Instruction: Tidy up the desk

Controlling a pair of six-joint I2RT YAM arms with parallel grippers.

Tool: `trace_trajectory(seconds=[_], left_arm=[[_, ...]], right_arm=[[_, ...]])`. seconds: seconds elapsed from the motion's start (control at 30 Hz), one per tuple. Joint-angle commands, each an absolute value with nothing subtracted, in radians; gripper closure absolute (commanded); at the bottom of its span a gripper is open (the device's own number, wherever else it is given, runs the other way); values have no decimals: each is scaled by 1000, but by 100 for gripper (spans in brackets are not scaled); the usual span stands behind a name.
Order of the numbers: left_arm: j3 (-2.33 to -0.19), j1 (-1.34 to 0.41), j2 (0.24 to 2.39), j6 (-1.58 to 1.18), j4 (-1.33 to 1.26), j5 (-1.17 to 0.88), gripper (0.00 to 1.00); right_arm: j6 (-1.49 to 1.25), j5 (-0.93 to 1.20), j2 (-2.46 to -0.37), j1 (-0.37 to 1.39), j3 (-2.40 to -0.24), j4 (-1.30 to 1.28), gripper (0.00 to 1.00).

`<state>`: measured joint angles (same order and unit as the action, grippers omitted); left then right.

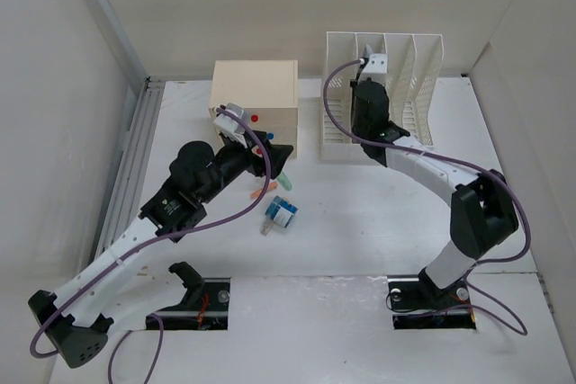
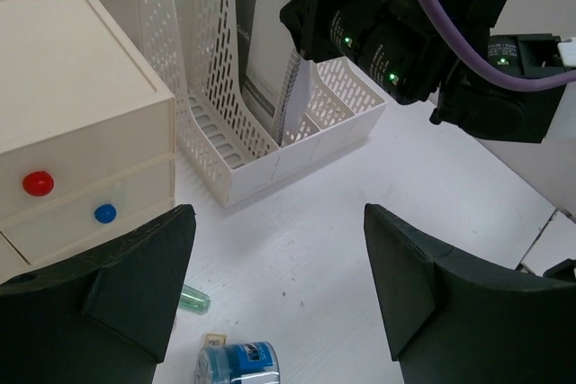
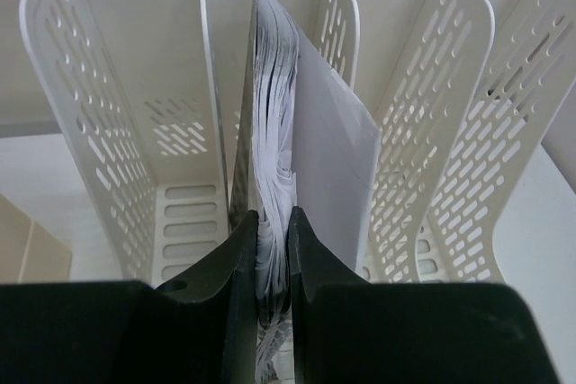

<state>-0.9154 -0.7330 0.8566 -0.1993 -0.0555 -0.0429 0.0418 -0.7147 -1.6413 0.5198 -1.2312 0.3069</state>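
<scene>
desk (image 1: 360, 222): white tabletop lying under both arms, bearing a cream drawer box (image 1: 255, 87) and a white slotted file rack (image 1: 423, 69) side by side toward its far edge. right gripper (image 3: 273, 222): fingers clamped on a spiral-bound notebook (image 3: 270, 123) standing upright in the rack, second slot from the left in the right wrist view. left gripper (image 2: 279, 281): jaws spread wide, nothing between them, poised above the desk just in front of the drawer box. a small blue-labelled item (image 1: 282, 214) lies on the desk near it.
</scene>
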Motion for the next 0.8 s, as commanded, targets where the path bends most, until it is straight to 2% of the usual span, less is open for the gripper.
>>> trace_trajectory(seconds=[0.0, 0.03, 0.07, 0.13, 0.2, 0.27, 0.37, 0.47, 0.63, 0.77], left_arm=[[-914, -732, 831, -198, -101, -35, 27], [-914, -732, 831, -198, -101, -26, 27], [-914, -732, 831, -198, -101, -26, 27], [-914, -732, 831, -207, -101, -26, 23], [-914, -732, 831, -207, -110, -26, 20], [-914, -732, 831, -207, -110, -17, 14], [-914, -732, 831, -216, -110, -6, 7], [-923, -732, 831, -225, -110, 8, 0], [-923, -732, 822, -238, -86, 43, 0], [-914, -732, 801, -259, -74, 98, 0]], right_arm=[[31, -681, -1583, 534, -1200, 437, 100], [31, -672, -1559, 534, -1189, 437, 95], [31, -643, -1549, 534, -1180, 437, 65], [75, -600, -1523, 534, -1154, 437, 36], [106, -551, -1471, 543, -1140, 437, 12], [169, -523, -1404, 554, -1126, 428, 0], [269, -444, -1295, 554, -1114, 364, 0], [320, -248, -1212, 539, -1095, 254, 0], [350, 183, -1066, 499, -1077, 54, 0], [350, 300, -1020, 499, -1039, -43, 0]])
